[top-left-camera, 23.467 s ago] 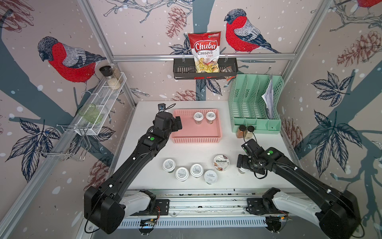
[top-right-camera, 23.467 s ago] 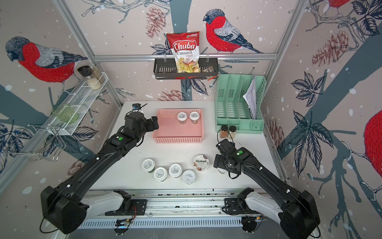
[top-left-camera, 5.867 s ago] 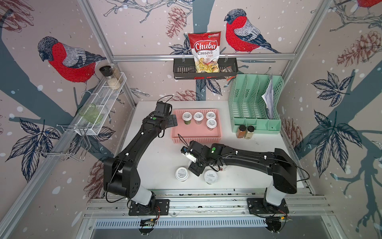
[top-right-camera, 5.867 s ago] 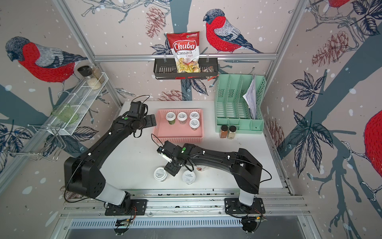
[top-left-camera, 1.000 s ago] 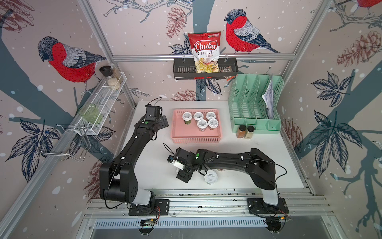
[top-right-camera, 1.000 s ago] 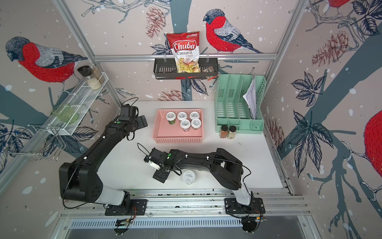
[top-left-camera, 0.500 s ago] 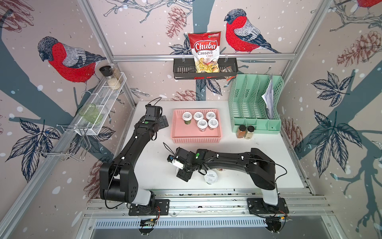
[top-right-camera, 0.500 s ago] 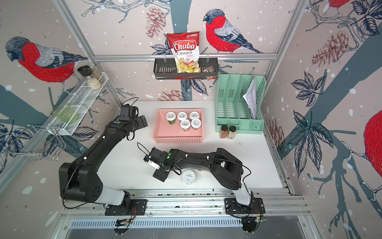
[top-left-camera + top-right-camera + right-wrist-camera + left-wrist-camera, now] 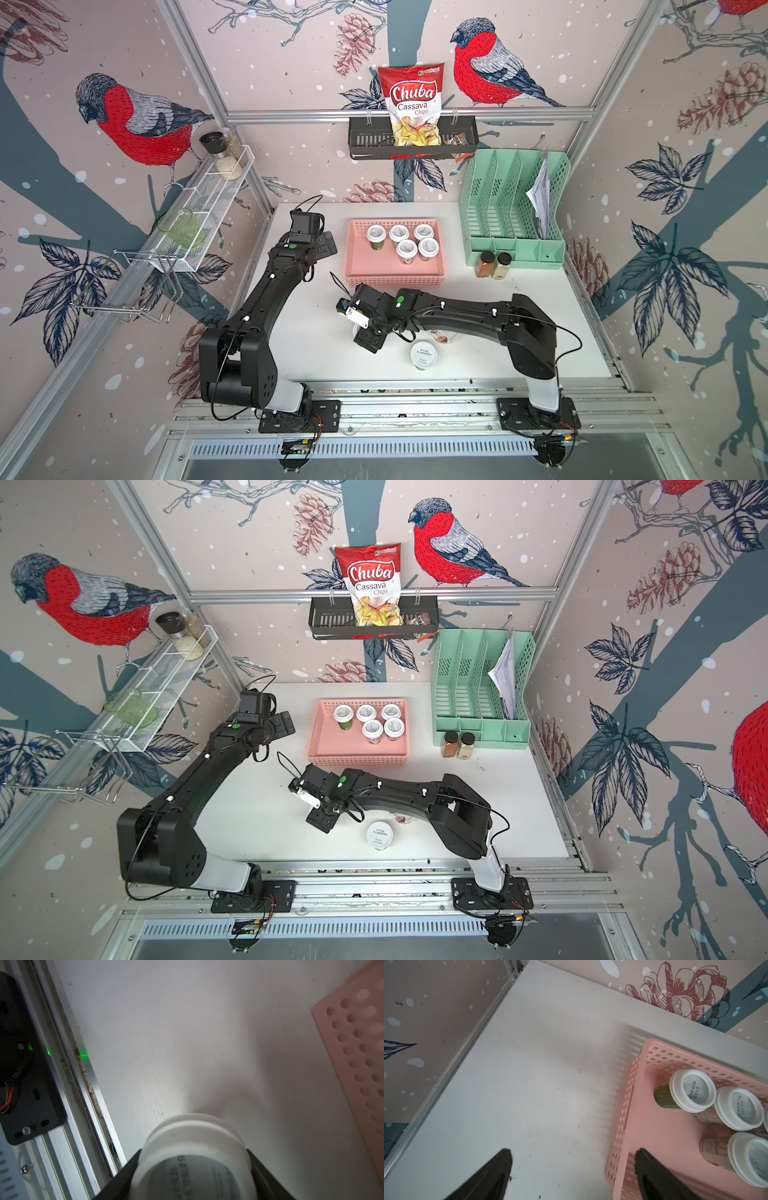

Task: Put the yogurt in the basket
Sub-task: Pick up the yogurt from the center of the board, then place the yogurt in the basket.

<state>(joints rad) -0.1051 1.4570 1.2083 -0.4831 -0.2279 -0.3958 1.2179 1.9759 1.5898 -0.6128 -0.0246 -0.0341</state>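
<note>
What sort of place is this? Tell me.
Probably a robot test cell dressed as a pantry: aluminium frame with bird-print walls, red Chuba chips bag in a black slotted rack, black-capped spice jars.

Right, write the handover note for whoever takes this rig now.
Left gripper: jaws open, empty, at the edge of the pink basket.
Right gripper: jaws shut on a small yogurt cup, low over the table in front of the basket.
Done: five small cups stand upright in the basket.
Left: the gripped cup, one lone small cup on the table, and the Chobani cup, half hidden under the right arm.
</note>
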